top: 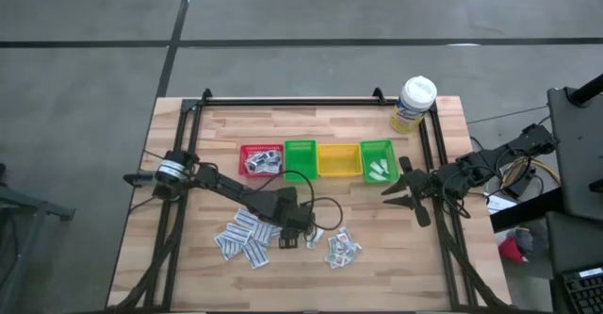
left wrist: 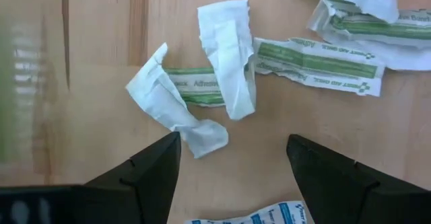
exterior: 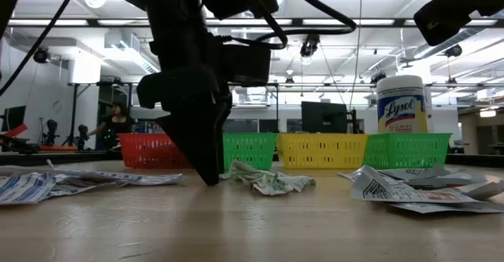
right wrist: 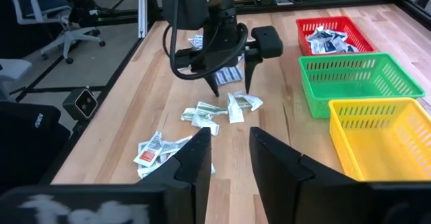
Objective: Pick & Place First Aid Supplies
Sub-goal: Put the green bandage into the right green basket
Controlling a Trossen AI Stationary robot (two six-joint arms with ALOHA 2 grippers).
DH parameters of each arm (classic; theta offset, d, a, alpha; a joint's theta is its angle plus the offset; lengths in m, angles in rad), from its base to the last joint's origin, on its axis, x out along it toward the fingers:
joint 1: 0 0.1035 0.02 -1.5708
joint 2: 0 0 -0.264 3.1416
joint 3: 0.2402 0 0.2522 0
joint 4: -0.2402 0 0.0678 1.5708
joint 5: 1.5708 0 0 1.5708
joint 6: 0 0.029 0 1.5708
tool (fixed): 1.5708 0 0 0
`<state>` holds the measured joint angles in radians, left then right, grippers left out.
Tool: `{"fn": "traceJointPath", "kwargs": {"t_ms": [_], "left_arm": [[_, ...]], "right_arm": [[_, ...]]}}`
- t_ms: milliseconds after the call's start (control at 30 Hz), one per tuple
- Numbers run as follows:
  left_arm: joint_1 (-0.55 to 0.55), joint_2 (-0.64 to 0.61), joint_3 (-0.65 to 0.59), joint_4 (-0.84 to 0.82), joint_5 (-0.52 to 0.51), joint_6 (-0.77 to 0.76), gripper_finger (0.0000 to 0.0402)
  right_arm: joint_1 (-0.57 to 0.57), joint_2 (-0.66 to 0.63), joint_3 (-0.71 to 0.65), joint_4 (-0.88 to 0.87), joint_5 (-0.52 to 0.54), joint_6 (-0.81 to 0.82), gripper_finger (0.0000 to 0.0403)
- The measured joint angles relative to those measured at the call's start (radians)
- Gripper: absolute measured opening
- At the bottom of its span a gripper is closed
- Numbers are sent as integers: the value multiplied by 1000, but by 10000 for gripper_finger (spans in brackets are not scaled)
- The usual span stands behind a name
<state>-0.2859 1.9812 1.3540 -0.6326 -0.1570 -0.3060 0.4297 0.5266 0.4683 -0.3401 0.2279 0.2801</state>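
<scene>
My left gripper point(top: 300, 236) is open and points down at the table's near middle, its fingertips low over the wood point(exterior: 209, 175). Just ahead of its fingers lie crumpled white packets with green print point(left wrist: 222, 69), flat on the table; they also show in the low view point(exterior: 264, 179) and the right wrist view point(right wrist: 215, 111). The fingers touch none of them. More packets lie in a pile with blue and grey print point(top: 243, 239) and in a smaller pile point(top: 344, 248). My right gripper point(top: 403, 201) is open and empty above the table's right side.
Four small bins stand in a row at mid-table: a red one point(top: 261, 158) with packets inside, a green one point(top: 300, 158), a yellow one point(top: 339, 160) and another green one point(top: 377, 160). A white-capped bottle with a yellow label point(top: 415, 102) stands at the far right. A person shows far off in the room point(exterior: 116, 124).
</scene>
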Motion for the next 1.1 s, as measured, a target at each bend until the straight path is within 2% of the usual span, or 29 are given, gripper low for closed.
{"fn": "traceJointPath", "kwargs": {"t_ms": [233, 433, 733, 1100], "left_arm": [[6, 0, -2, 30, -2, 68, 251], [19, 1, -4, 36, 7, 68, 224], [21, 1, -12, 40, 6, 38, 206], [23, 1, -13, 44, 5, 23, 138]], "right_arm": [[0, 0, 0, 0, 0, 1, 89], [0, 0, 0, 1, 0, 1, 92], [0, 0, 0, 1, 0, 1, 105], [0, 0, 0, 1, 0, 0, 92]]}}
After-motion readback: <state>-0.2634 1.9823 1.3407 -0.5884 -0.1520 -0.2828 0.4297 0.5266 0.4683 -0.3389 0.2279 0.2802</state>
